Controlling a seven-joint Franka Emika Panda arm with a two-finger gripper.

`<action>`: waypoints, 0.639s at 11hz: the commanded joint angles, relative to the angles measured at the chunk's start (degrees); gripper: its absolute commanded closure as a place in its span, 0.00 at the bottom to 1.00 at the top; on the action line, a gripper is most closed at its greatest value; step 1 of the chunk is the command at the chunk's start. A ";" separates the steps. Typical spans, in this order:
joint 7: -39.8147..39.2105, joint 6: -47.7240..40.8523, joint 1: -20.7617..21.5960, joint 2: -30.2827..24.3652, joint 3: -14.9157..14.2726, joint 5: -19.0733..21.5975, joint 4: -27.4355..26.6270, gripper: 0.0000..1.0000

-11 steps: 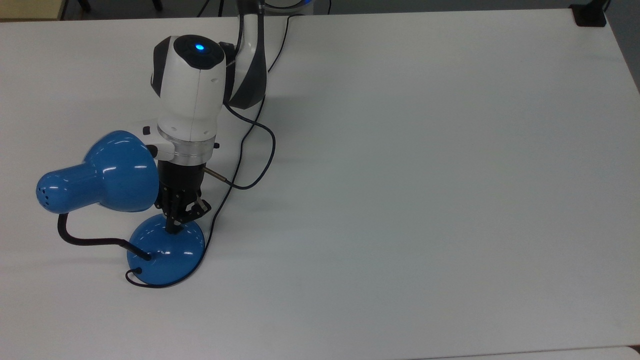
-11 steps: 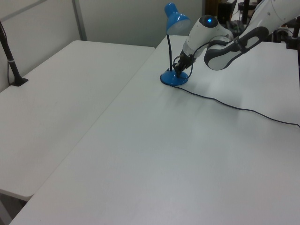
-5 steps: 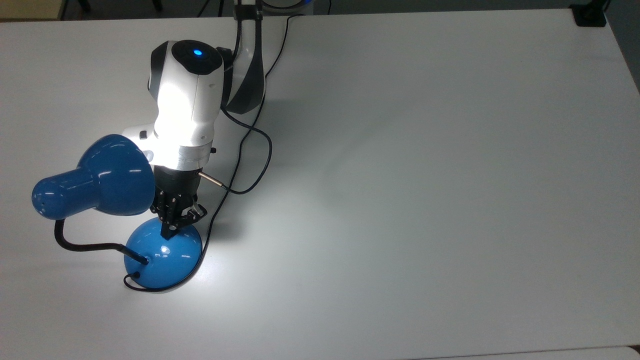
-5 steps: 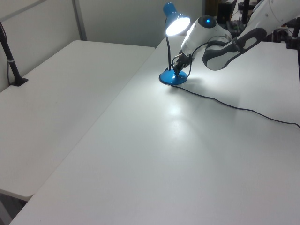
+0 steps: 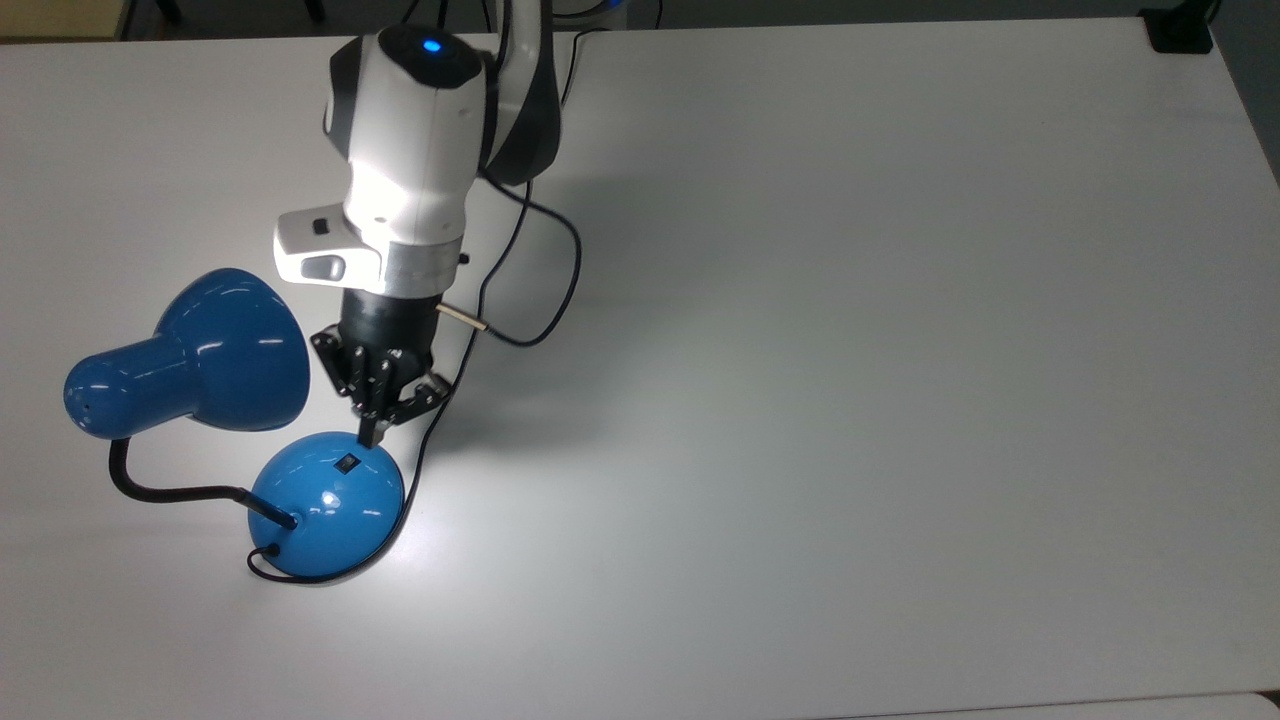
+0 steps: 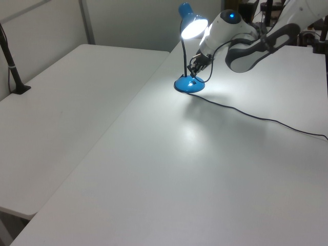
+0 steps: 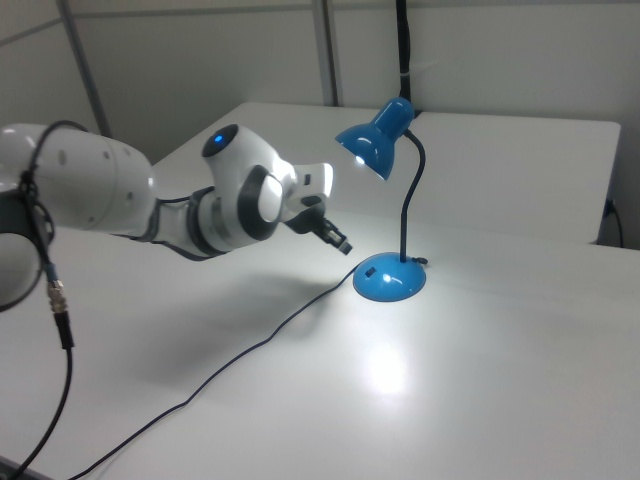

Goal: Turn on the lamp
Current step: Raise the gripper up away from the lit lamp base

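Already the worktop (image 5: 850,350) glows with a bright pool beneath the lit lamp (image 5: 190,355), which stands near the top view's left edge. Its round base (image 5: 325,500) shows the small black switch (image 5: 348,462) uncovered, because the gripper (image 5: 372,437) hangs just above it, fingers pinched narrow, holding nothing, apparently for pressing

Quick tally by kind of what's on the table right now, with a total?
Lamp (blue, lit): 1
Power cord trailing from the lamp's base: 1
Robot end effector just off the base: 1
Black clamp-like block at the table's far corner: 1
Total: 4
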 commanded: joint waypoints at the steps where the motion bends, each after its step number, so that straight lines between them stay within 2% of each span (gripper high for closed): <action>1: 1.98 -0.37 2.88 -12.39 -0.86 -1.07 -13.77 0.99; 3: 3.55 -11.91 3.67 -15.66 0.01 0.50 -12.66 0.95; 5: 0.86 -21.95 5.52 -17.86 0.37 8.47 -9.94 0.92; 7: -8.61 -36.69 7.10 -18.05 0.37 17.78 -3.03 0.88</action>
